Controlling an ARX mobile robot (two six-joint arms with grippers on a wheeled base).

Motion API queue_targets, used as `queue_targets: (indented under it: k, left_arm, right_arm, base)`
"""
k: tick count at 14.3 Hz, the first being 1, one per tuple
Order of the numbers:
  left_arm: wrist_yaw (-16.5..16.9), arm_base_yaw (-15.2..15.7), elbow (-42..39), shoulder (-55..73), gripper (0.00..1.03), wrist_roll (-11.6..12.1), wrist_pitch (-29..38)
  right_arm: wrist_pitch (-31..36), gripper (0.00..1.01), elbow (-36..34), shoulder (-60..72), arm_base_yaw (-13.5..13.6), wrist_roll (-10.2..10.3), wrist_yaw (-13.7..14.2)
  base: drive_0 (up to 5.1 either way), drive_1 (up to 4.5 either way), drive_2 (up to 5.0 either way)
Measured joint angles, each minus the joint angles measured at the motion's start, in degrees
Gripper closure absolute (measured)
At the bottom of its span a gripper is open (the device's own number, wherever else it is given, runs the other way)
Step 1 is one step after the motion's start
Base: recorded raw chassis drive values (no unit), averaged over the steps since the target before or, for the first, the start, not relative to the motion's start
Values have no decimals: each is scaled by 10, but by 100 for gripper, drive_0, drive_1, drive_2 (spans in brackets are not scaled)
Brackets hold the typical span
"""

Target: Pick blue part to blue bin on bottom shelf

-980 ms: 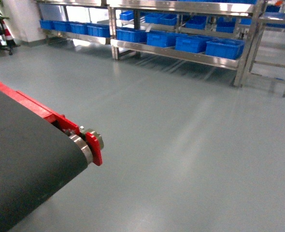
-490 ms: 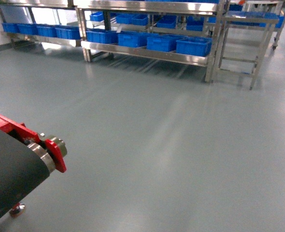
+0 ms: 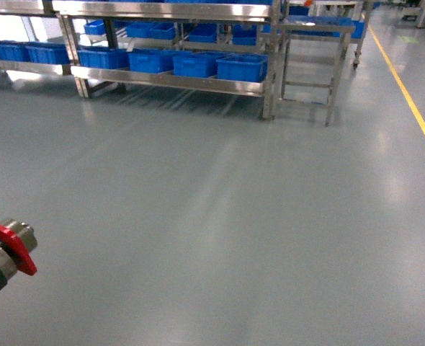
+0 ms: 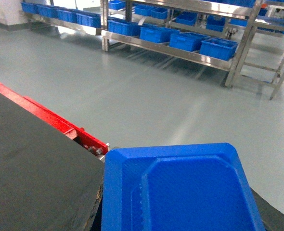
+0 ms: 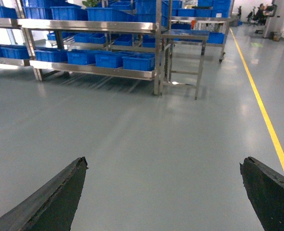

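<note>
Meanwhile, the blue part (image 4: 180, 190) is filling the left wrist view, apparently riding in the left claw, whose fingers are hidden, though it is closed on the part. The right claw (image 5: 163, 192) is hanging spread wide and empty over the grey floor (image 3: 234, 216). Blue bins (image 3: 241, 67) are lining the bottom shelf (image 3: 169, 81), side by side across the workshop, beside a yellow line (image 3: 410, 101) and a red-edged conveyor (image 4: 31, 168).

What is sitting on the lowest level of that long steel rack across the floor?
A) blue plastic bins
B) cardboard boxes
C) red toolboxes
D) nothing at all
A: a row of blue bins stands side by side on the bottom shelf of the rack, seen in the head view and both wrist views.
</note>
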Motion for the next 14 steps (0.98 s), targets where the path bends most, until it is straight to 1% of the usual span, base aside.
queue_targets:
  k: [10,14]
  left_arm:
    - [0,0,0,0,59,0,0]
    - [0,0,0,1,59,0,0]
  right_arm:
    - [0,3,0,0,0,0,0]
    - [0,3,0,0,0,0,0]
  base:
    - [-156,-156,-156]
    - [-17,-17,-17]
